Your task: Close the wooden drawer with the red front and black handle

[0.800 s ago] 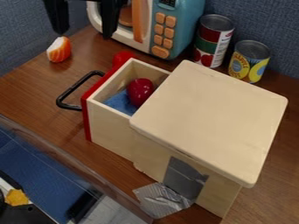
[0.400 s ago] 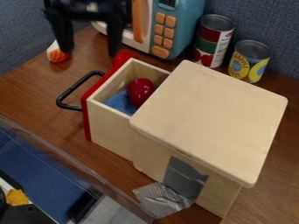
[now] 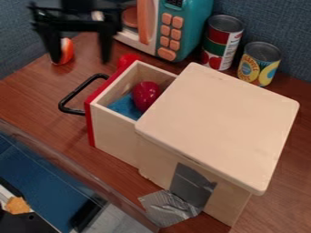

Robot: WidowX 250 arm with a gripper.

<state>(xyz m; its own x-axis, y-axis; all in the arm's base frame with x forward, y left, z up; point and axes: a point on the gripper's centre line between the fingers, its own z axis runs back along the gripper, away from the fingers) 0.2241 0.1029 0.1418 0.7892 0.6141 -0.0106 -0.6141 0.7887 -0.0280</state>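
Observation:
The black gripper (image 3: 81, 61) hangs at the upper left, its two fingers spread wide with nothing between them. Its left finger partly covers an orange and white wedge-shaped piece (image 3: 68, 51) on the table. Below and to the right of it stands a pale wooden box (image 3: 218, 123) with its red-fronted drawer (image 3: 115, 132) pulled out. Inside the drawer lie a shiny dark red object (image 3: 146, 94) and a blue cloth (image 3: 124, 107). The drawer's black handle (image 3: 72, 94) points left, below the gripper.
A teal and white toy microwave (image 3: 188, 27) stands at the back. To its right are a red and green can (image 3: 221, 43) and a yellow-labelled can (image 3: 259, 63). A red round thing (image 3: 127, 59) sits behind the drawer front. A clear-walled bin (image 3: 42, 182) occupies the lower left.
The gripper has come down from the top edge, then shifted slightly left, and now covers part of the orange and white piece. The box and drawer have stayed put.

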